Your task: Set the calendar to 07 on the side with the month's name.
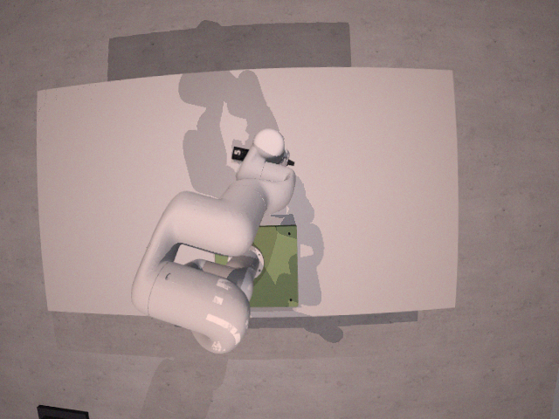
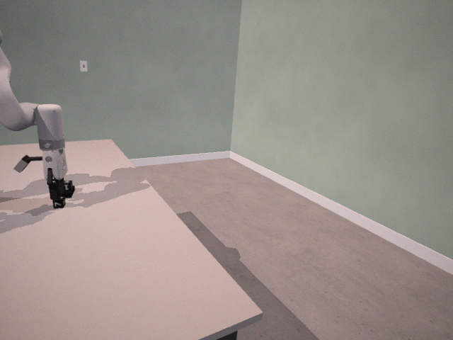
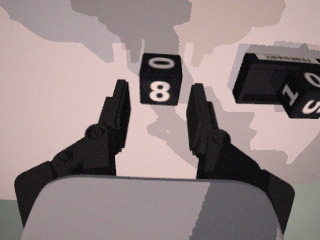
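Wrist view, near to far. The hand (image 3: pixel 159 115) is half open and holds nothing; its two dark fingers point down toward the pale surface (image 3: pixel 54 94). Just beyond the fingertips, centred on the gap between them but not yet inside it, a black cube (image 3: pixel 160 79) stands on the surface outside the tray, showing 8 on top and 0 on a side face. Farther off to the right lies the tray (image 3: pixel 263 80), with a second cube (image 3: pixel 303 95) at its right end; a 1 can be read on it. Judged progress: early. No 07 is set, and the loose cube remains to be grasped, turned and seated.
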{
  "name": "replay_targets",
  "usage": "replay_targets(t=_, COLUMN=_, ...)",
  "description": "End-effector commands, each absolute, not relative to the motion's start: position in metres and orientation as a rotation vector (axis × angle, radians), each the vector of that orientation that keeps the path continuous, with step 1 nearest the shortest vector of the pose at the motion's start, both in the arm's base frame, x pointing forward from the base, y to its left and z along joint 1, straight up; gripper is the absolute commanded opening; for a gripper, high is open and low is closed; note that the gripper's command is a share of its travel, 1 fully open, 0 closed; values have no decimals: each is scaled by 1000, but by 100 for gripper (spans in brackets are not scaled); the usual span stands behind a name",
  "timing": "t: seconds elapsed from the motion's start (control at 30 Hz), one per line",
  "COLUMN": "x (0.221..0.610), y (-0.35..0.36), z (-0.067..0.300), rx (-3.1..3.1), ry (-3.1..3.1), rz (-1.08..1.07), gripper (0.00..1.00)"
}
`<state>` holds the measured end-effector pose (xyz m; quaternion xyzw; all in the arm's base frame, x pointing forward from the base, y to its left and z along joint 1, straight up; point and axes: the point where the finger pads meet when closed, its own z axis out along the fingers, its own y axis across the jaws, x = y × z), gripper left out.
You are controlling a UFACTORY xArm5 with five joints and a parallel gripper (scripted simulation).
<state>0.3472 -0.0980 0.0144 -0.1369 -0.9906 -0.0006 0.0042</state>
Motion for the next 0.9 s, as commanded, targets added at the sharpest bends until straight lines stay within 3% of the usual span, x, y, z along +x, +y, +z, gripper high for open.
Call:
replay_targets(t=0.0, x=348, y=-98, z=15, rx=-429, ry=-3107, rz=-1, gripper=49)
replay_targets(t=0.63, x=348, y=-98, z=16, rx=-429, ry=-3107, rz=-1, gripper=49)
replay_targets(t=0.87, x=348, y=-98, z=32, rx=-429, ry=-3107, rz=-1, gripper=49)
